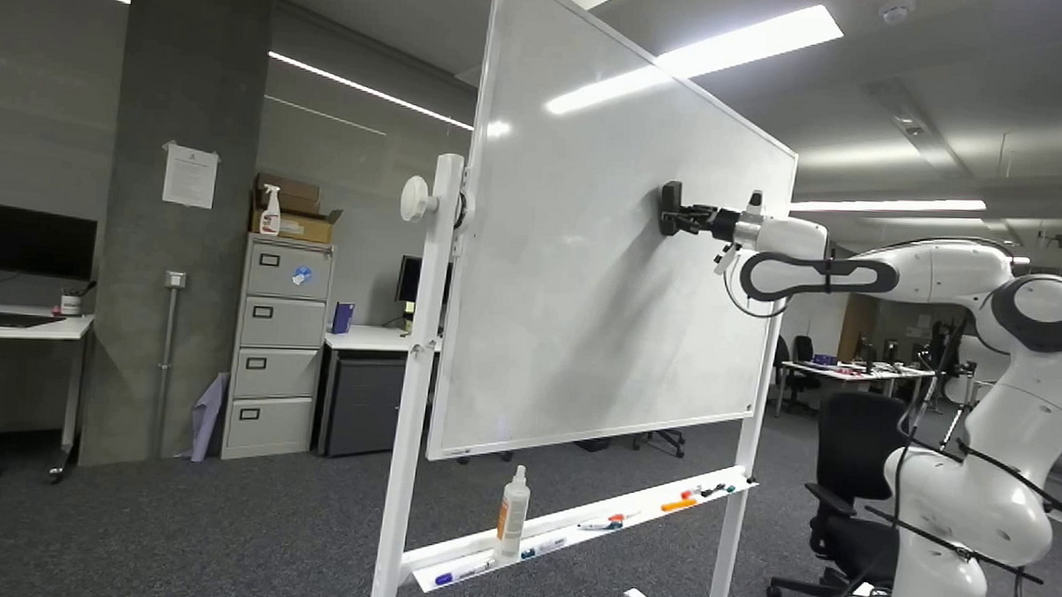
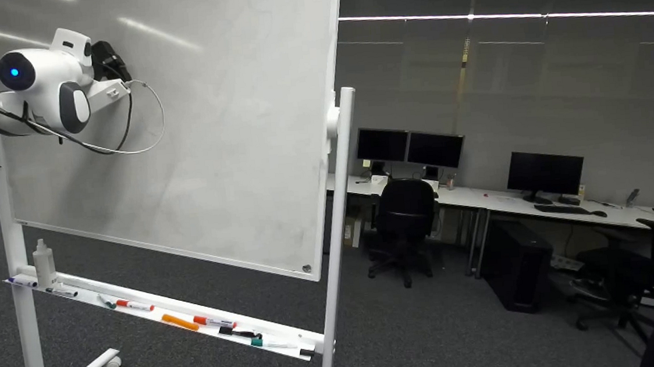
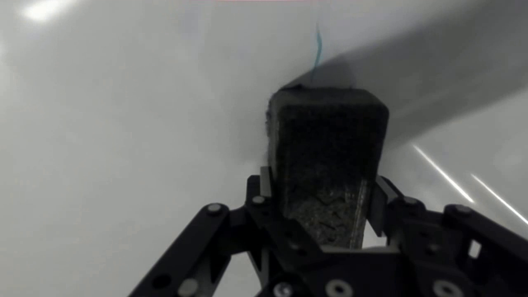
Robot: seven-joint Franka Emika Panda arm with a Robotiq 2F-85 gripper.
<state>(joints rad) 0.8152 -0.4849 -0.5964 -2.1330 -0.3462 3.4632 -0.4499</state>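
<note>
My gripper (image 3: 324, 187) is shut on a black block-shaped eraser (image 3: 330, 136), one finger pad on each of its long sides. The eraser (image 1: 670, 208) is held up at the whiteboard (image 1: 539, 334) and looks pressed against its surface, though the contact face is hidden. Just beyond the eraser's top end in the wrist view, a thin teal stroke (image 3: 318, 47) marks the board. Faint grey smudges show elsewhere on the whiteboard (image 2: 231, 156). The arm's wrist mostly blocks the gripper in an exterior view, where only dark parts show.
Below the board runs a white tray (image 1: 451, 563) bearing several markers, including an orange one (image 2: 180, 321), and a clear spray bottle (image 1: 513, 514). White posts (image 1: 418, 374) frame the board. A black office chair (image 1: 860, 487) stands near the robot base.
</note>
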